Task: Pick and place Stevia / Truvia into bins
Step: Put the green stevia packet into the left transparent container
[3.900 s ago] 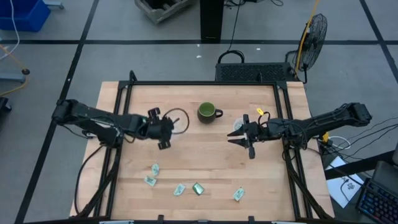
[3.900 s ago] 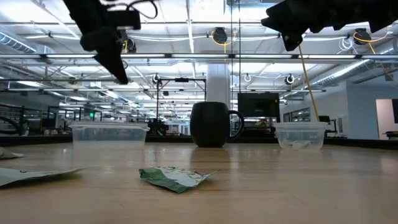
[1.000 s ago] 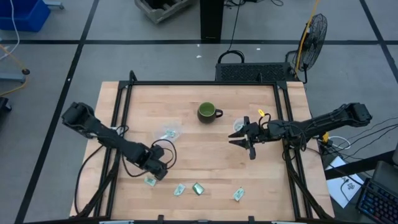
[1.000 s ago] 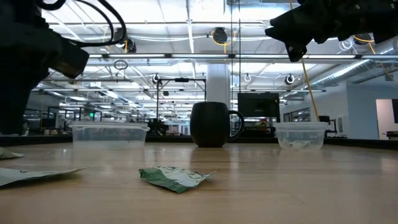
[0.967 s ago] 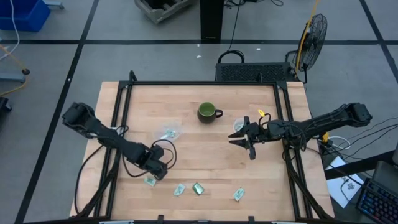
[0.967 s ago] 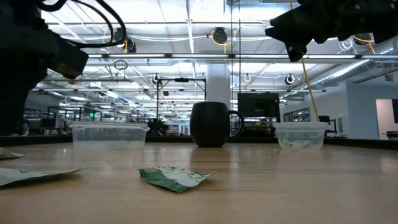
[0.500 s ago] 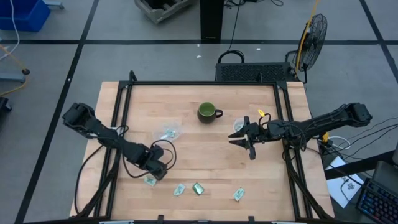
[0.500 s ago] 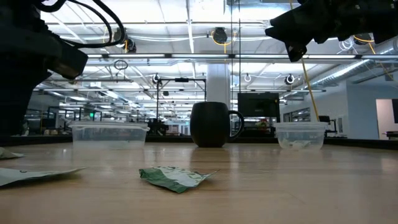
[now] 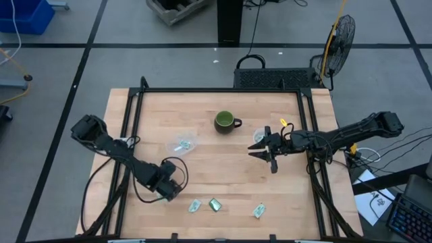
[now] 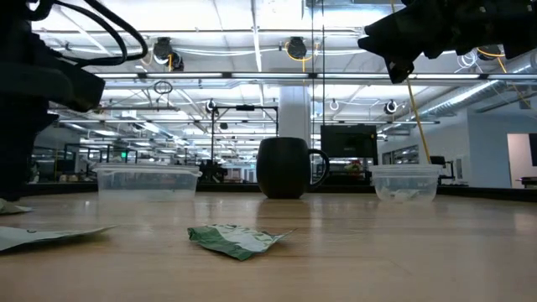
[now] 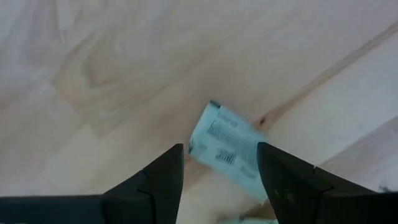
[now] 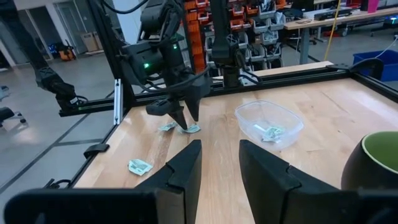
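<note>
Pale printed packet (image 11: 231,147) between open fingers (image 11: 163,177)

Wooden table (image 9: 223,169) — packets (image 9: 214,204), two bins (image 9: 182,143), mug (image 9: 225,122).

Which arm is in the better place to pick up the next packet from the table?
Left. The left gripper is open and low over a packet, which lies between its fingers. The right gripper hangs beside the mug, far from the loose packets.

Packet (image 11: 233,152) print blurred, corner behind claw.
</note>
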Robot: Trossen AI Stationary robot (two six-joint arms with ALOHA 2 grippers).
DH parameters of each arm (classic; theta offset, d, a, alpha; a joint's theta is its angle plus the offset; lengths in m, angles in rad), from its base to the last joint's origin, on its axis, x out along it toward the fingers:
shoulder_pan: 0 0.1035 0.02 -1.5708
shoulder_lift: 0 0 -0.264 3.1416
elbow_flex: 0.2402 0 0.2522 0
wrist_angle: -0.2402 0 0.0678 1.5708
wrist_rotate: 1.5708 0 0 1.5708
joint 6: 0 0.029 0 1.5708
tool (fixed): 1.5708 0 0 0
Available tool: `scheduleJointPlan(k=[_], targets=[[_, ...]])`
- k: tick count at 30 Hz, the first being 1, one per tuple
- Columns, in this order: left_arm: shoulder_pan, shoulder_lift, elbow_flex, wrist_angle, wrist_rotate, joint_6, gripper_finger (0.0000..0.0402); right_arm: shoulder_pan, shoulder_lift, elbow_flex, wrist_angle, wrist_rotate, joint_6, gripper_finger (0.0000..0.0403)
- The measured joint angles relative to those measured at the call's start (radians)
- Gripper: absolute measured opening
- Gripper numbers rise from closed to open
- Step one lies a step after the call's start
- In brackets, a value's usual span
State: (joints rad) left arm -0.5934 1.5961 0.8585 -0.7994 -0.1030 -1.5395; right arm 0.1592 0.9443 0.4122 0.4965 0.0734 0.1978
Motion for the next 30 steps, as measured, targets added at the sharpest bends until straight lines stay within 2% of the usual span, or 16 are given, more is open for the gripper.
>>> scheduleJointPlan(k=[2, 13, 19, 25, 30], targets=[[0.0, 0.001, 0.0, -0.003, -0.031, -0.018, 0.0209, 0.0, 0.0, 0.0, 0.0, 0.0, 0.0, 0.01], [-0.058, 0.001, 0.0, -0.007, -0.058, -0.184, 0.0209, 0.0, 0.0, 0.0, -0.003, 0.0, 0.022, 0.01], [-0.092, 0.004, 0.0, -0.006, -0.117, -0.267, 0.0209, 0.0, 0.0, 0.0, -0.003, 0.0, 0.021, 0.01], [-0.096, 0.074, -0.012, 0.062, -0.091, -0.248, 0.0209, 0.0, 0.0, 0.0, -0.003, 0.0, 0.026, 0.01], [-0.096, 0.083, -0.013, 0.062, -0.095, -0.243, 0.0209, 0.0, 0.0, 0.0, 0.0, 0.0, 0.026, 0.01]])
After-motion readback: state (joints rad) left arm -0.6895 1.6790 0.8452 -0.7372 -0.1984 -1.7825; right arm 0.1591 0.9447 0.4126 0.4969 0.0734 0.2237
